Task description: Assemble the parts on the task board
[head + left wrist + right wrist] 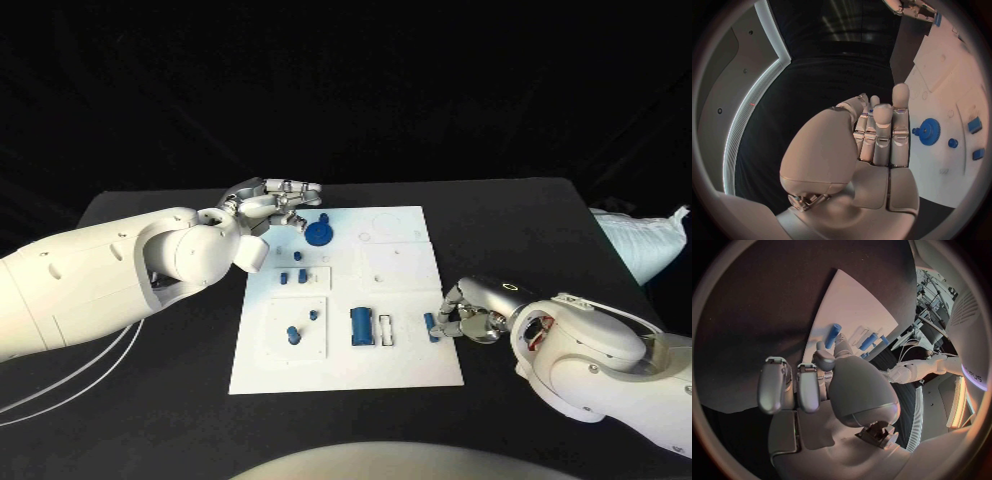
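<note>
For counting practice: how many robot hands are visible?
2. Left hand by the task board's far left corner; right hand at its right edge, fingertips at a blue part.

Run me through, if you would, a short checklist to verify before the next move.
1. Right robot hand grips the small blue peg: cannot tell; its fingertips are at the peg, by the task board's right edge.
2. Left robot hand free: ok; fingers straight, holding nothing.
3. Blue gear ungripped on the task board: ok.
4. Large blue cylinder lying untouched: ok.
5. Task board flat on the table: ok.
</note>
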Controlling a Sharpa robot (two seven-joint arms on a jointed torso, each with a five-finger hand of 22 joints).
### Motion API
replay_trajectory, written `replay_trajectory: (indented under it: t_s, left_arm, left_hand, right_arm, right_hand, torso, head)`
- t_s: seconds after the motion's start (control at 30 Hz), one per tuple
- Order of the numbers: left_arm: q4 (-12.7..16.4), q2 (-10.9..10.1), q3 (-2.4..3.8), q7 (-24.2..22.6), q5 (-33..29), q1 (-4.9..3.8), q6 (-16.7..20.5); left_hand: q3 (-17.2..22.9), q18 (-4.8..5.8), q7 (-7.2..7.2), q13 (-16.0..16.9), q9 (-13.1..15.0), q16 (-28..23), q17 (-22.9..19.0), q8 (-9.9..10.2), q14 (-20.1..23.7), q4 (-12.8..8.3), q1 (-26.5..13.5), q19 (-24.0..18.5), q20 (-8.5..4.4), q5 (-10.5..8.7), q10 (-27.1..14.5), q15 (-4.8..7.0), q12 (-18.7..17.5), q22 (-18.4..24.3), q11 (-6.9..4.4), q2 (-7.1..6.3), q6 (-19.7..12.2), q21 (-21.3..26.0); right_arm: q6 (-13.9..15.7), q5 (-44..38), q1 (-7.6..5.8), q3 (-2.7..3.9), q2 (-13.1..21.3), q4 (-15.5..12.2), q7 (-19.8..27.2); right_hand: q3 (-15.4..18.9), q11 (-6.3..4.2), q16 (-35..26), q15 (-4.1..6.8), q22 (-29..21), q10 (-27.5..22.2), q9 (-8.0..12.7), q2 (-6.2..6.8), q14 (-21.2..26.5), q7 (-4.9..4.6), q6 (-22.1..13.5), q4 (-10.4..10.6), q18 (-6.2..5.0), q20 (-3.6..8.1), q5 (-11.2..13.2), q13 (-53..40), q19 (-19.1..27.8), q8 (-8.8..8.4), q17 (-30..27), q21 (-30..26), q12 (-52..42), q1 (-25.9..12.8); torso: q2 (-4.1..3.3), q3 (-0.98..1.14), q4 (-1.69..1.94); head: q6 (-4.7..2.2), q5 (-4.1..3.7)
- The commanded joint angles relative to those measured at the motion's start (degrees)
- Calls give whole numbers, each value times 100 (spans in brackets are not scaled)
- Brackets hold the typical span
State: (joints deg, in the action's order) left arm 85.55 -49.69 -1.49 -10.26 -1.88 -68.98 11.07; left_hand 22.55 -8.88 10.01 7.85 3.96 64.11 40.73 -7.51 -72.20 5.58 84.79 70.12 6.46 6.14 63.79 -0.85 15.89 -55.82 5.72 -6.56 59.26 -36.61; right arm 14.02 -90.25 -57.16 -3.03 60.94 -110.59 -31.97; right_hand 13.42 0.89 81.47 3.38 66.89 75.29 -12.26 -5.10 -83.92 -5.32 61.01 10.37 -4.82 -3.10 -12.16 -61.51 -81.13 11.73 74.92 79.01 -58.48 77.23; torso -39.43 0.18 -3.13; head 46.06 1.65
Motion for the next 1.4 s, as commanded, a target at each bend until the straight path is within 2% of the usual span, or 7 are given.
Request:
replay_trajectory:
  t_s: [0.03, 0.8, 0.9, 0.97, 1.07, 1.2, 1.4]
  left_arm:
    - [9, 1, 4, -25, 12, 0, -96]
    - [5, -11, 3, 18, 12, 0, -135]
    - [5, -12, 3, 27, 12, 0, -137]
    - [6, -12, 3, 31, 12, 0, -139]
    - [7, -14, 3, 39, 12, 0, -141]
    - [7, -19, 3, 49, 12, 0, -144]
    - [7, -27, 2, 57, 12, 0, -139]
  left_hand:
    - [-37, -109, 14, 7, -3, -8, -6, -31, 45, -13, -56, -40, 19, 24, -37, -7, 26, 7, -7, -18, -44, 38]
    - [-38, -110, 14, 10, -3, -8, -14, -37, 49, -18, -59, -41, 20, 23, -42, -6, 36, 11, -7, -16, -46, 45]
    - [-38, -111, 14, 10, -3, -9, -15, -37, 50, -18, -59, -41, 20, 23, -43, -6, 38, 11, -7, -15, -46, 45]
    - [-38, -111, 14, 10, -3, -9, -15, -37, 50, -18, -59, -41, 20, 23, -43, -6, 38, 11, -7, -15, -46, 45]
    - [-38, -111, 14, 10, -3, -9, -15, -37, 50, -18, -59, -41, 20, 23, -43, -6, 38, 11, -7, -15, -46, 45]
    - [-38, -111, 14, 10, -3, -9, -15, -37, 50, -18, -59, -41, 20, 23, -43, -6, 38, 11, -7, -15, -46, 45]
    - [-38, -111, 14, 10, -3, -9, -15, -37, 50, -18, -59, -41, 20, 23, -43, -6, 38, 11, -7, -15, -46, 45]
  right_arm:
    - [-259, -382, 12, -1, -29, 31, -157]
    - [-441, -693, 149, -3, -411, 247, -191]
    - [-638, -832, 151, -3, -424, 263, -201]
    - [-834, -1016, 151, -4, -436, 277, -208]
    - [-1191, -1383, 152, -10, -455, 294, -217]
    - [-1537, -1777, 154, -17, -471, 279, -218]
    - [-1683, -2054, 163, -22, -484, 227, -217]
  right_hand:
    - [6, -28, -39, 2, -4, -16, -7, 3, -322, 9, 53, 42, 31, 21, 4, 6, 19, -32, -6, -20, 36, -74]
    - [-43, -59, -38, 26, 3, 21, -33, -16, -328, 43, 128, 32, 32, 40, -25, -13, 13, -37, 6, -20, 31, 14]
    - [-91, -69, -47, 37, -3, 22, -43, -13, -327, 51, 136, -26, 31, 53, -32, -9, 15, -57, -2, -25, 51, 129]
    - [-150, -75, -55, 45, -2, 17, -50, -13, -325, 54, 141, -96, 32, 61, 83, -2, 15, -74, -10, -27, 74, 254]
    - [-254, -72, -83, 41, -13, -11, -63, 25, -318, 43, 146, -194, 34, 59, 496, 48, 23, -119, -38, -42, 162, 411]
    - [-281, -64, -98, 36, -19, -33, -71, 90, -314, 36, 148, -242, 32, 58, 594, 90, 27, -142, -53, -50, 225, 459]
    - [-311, -64, -100, 34, -12, -37, -77, 103, -314, 38, 158, -271, 34, 55, 610, 101, 25, -150, -50, -49, 245, 494]
  torso:
    - [-2, 1, -7]
    - [2, -1, -3]
    - [3, -2, -5]
    - [6, -3, -7]
    - [5, -2, -3]
    - [4, 1, -5]
    - [2, 4, -3]
  head:
    - [11, 10]
    - [62, 20]
    - [63, 22]
    - [66, 26]
    - [73, 27]
    - [82, 34]
    - [84, 35]
